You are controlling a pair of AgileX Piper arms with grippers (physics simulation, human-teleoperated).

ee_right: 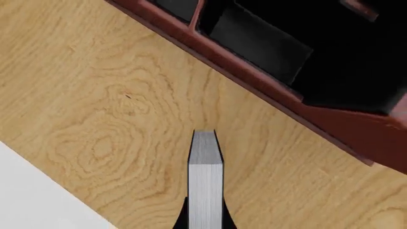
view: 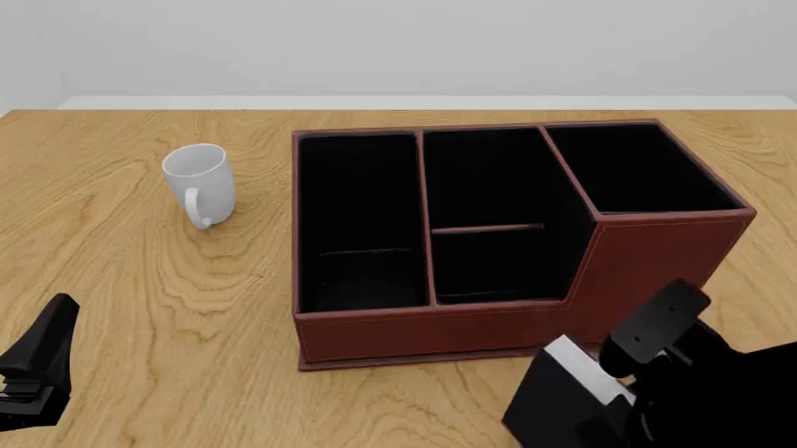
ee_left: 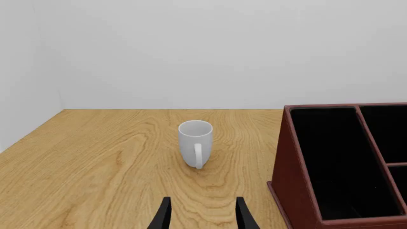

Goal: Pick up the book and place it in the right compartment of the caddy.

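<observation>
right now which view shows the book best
The front view: the book shows its black cover and white page edges, lifted in the right hand in front of the caddy. The right wrist view shows only its edge; the left wrist view misses it.

Your book (view: 557, 397), matte black with white page edges, is lifted and tilted just in front of the caddy's near right corner; the right wrist view shows its pages edge-on. The caddy (view: 449, 327), reddish-brown with a black interior, stands upright on the table. Its right compartment (view: 637, 168), the tallest section, is at the far right.
</observation>
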